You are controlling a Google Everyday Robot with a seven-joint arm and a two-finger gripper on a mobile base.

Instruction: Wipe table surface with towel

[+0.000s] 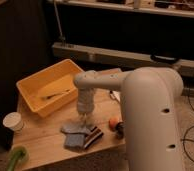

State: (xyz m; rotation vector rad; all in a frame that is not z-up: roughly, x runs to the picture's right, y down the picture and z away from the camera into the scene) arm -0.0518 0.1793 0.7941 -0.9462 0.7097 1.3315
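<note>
The gripper points down over the table surface, its tip holding the towel. A blue-grey pad and a dark striped block lie beside the towel. A yellow tray sits behind, a white cup at left.

One table carries one yellow tray, one white cup at 9 o'clock, one green object, one towel, one blue-grey pad, one dark striped block and one orange ball. One gripper holds the towel.
</note>
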